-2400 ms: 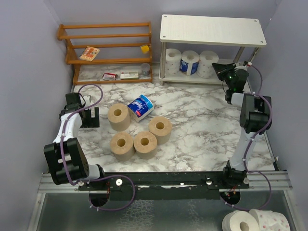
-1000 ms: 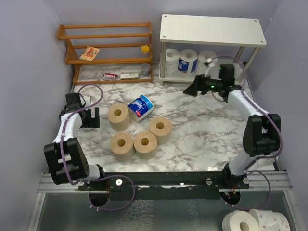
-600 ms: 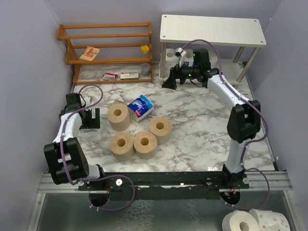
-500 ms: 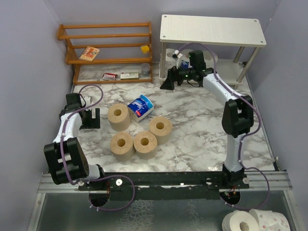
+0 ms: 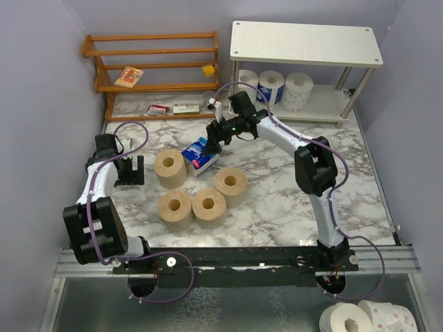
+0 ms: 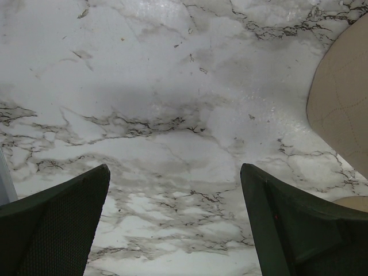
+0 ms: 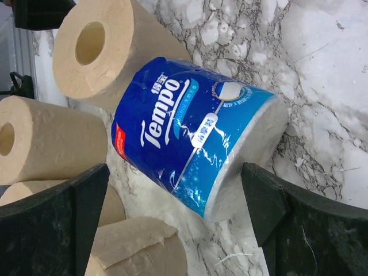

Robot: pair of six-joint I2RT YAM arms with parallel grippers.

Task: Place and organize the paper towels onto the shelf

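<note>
Paper towels wait on a marble tabletop (image 5: 297, 180). A blue-wrapped roll (image 5: 201, 153) lies on its side near the middle, well short of the shelf (image 5: 304, 43). Its glossy blue film carries white "Tempo" lettering and one white paper end is exposed. Just beside it stand four tan rolls (image 5: 209, 207), plain brown paper with their hollow cores facing up.

The overhead camera alone shows the wider layout. The white-boarded shelf stands at the back right on silver legs, and three shelved rolls (image 5: 271, 86) sit in a row on its lower board, a blue-and-white one between two white ones. The right arm reaches across from that side, with the right hand (image 5: 214, 142) over the far edge of the blue-wrapped roll. The left hand (image 5: 130, 169) is low at the left, near the closest tan roll.

The right wrist camera supplies what the overhead cannot: the wrapper (image 7: 190, 144) in close detail, lying diagonally within the span of the right hand (image 7: 172, 169). Its two dark fingers are spread wide and frame the roll from either side, with no contact visible. Tan rolls crowd the left of that view.

The left wrist camera shows only bare marble between the parted fingers of the left hand (image 6: 175, 172), which grips nothing. A curved tan edge (image 6: 345, 109) shows at the right border.
</note>
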